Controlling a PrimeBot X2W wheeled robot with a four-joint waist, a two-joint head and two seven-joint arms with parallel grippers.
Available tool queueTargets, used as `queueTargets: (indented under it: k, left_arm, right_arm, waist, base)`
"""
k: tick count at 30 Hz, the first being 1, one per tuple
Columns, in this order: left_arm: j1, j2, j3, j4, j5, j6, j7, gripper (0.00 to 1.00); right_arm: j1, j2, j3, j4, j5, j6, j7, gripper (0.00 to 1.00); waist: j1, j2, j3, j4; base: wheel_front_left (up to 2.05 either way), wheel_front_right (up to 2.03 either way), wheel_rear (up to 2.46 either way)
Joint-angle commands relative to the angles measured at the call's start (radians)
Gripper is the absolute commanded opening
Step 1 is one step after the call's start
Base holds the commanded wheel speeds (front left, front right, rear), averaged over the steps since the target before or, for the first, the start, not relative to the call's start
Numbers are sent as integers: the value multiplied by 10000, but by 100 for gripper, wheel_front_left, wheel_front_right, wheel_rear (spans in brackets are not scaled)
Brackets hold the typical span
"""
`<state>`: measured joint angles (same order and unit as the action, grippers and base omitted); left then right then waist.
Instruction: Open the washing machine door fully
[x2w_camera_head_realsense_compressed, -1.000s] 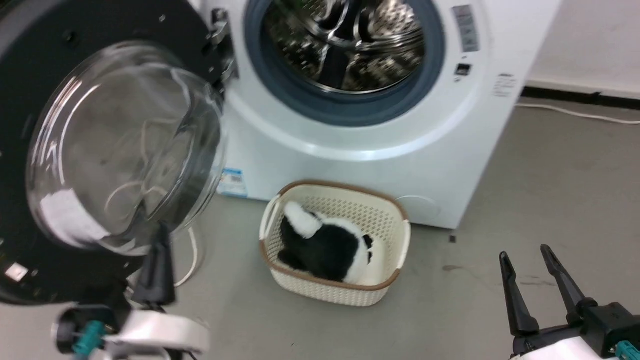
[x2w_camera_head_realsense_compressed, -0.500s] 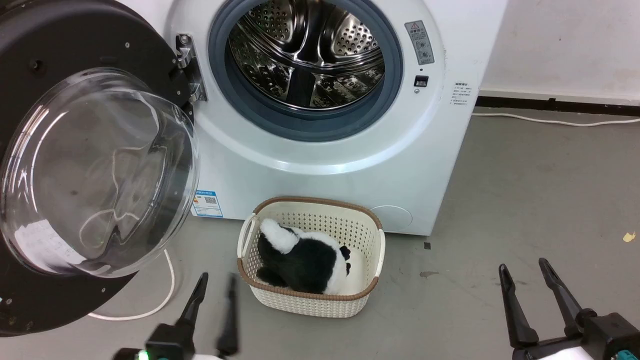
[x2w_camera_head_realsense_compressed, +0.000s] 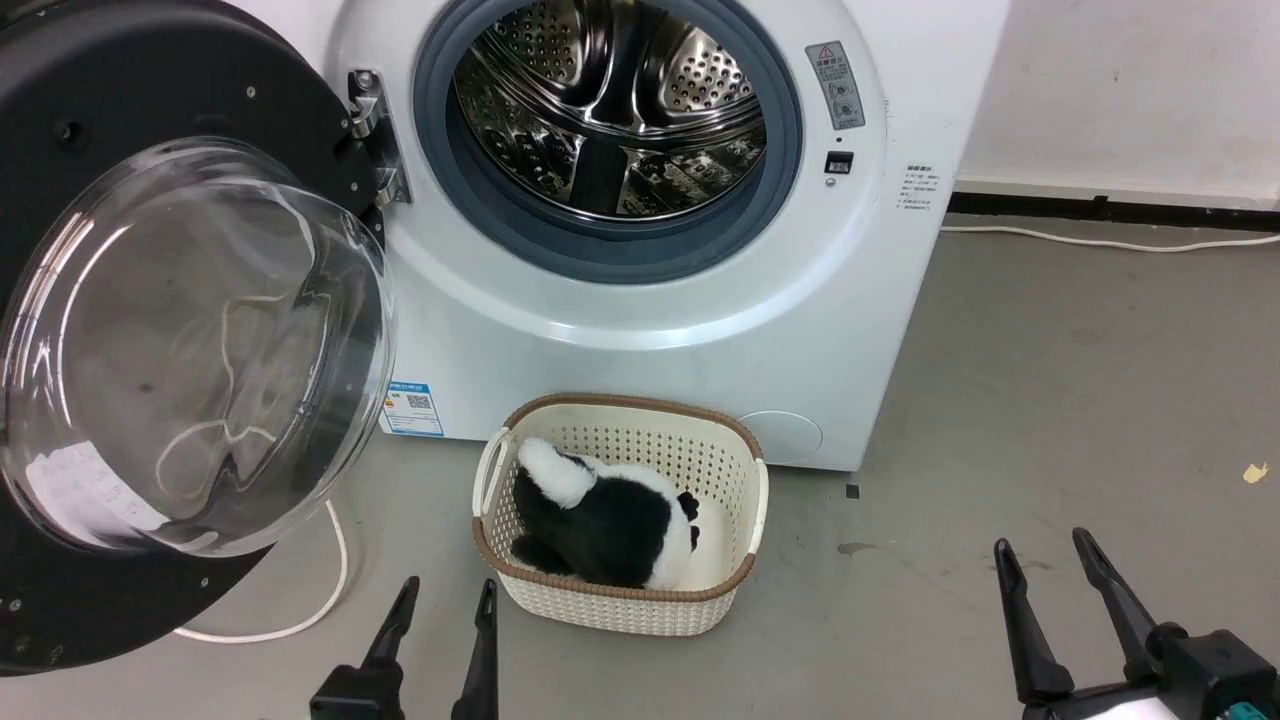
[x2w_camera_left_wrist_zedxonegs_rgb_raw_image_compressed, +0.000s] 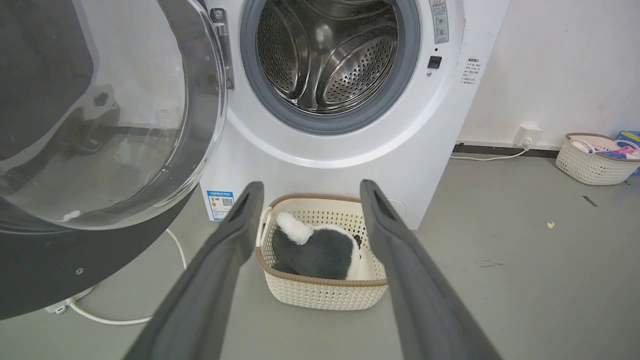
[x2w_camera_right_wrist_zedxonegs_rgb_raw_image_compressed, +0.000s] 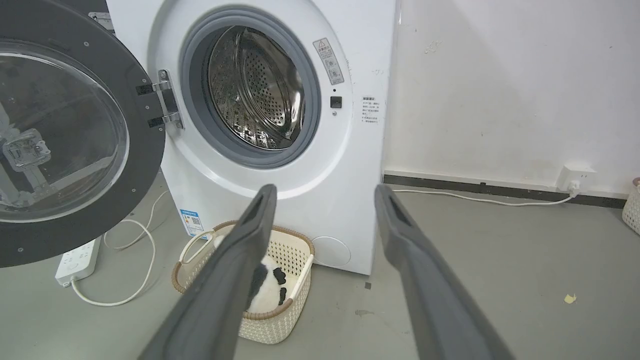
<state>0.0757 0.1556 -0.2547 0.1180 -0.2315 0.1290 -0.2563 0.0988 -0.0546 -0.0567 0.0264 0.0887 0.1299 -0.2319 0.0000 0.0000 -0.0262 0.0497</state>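
The washing machine door (x2w_camera_head_realsense_compressed: 150, 80), a big glossy black disc with a bulging clear glass bowl (x2w_camera_head_realsense_compressed: 190, 350), stands swung wide to the left on its metal hinge (x2w_camera_head_realsense_compressed: 375, 135). The steel drum (x2w_camera_head_realsense_compressed: 610, 110) lies exposed inside its blue-grey rubber ring. My left gripper (x2w_camera_head_realsense_compressed: 445, 595) is open at the bottom of the head view, right of the door's lower edge and apart from it. In its wrist view the left gripper (x2w_camera_left_wrist_zedxonegs_rgb_raw_image_compressed: 311, 186) holds nothing, with the door (x2w_camera_left_wrist_zedxonegs_rgb_raw_image_compressed: 100, 115) at the left. My right gripper (x2w_camera_head_realsense_compressed: 1043, 545) is open and empty over the floor at the lower right; its wrist view shows the right gripper (x2w_camera_right_wrist_zedxonegs_rgb_raw_image_compressed: 325, 190) and the door (x2w_camera_right_wrist_zedxonegs_rgb_raw_image_compressed: 60, 130).
A cream basket (x2w_camera_head_realsense_compressed: 735, 560) with a black-and-white plush toy (x2w_camera_head_realsense_compressed: 600, 520) sits on the floor in front of the machine. A white cable (x2w_camera_head_realsense_compressed: 300, 625) and power strip (x2w_camera_right_wrist_zedxonegs_rgb_raw_image_compressed: 77, 257) lie under the door. Another basket (x2w_camera_left_wrist_zedxonegs_rgb_raw_image_compressed: 595, 160) stands by the wall at the right.
The head camera has shifted. My left gripper has drawn away from the door's lower edge, down and to the right, and now shows open. The right gripper has barely moved.
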Motion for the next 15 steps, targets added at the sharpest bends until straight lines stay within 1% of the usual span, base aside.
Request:
queueTargets:
  k: [1,4,5,15]
  left_arm:
    - [-144,-47,44,-37,-11,-44,-50,100]
    - [-168,-105,103,-112,34,-60,-52,100]
    - [-47,-121,93,-94,16,-16,1,0]
    - [-71,-172,199,-145,116,-60,121,0]
  right_arm:
    - [92,43,-3,36,45,8,-53,100]
    - [60,43,7,72,45,8,-52,100]
    - [-2,0,8,40,0,0,1,0]
    - [-50,-2,37,27,-44,0,116,0]
  waist:
    - [0,0,1,-3]
    - [0,0,7,-1]
    - [0,0,6,-2]
    - [0,-1,18,-25]
  base:
    - [0,0,0]
    - [0,0,0]
    - [0,0,0]
    - [0,0,0]
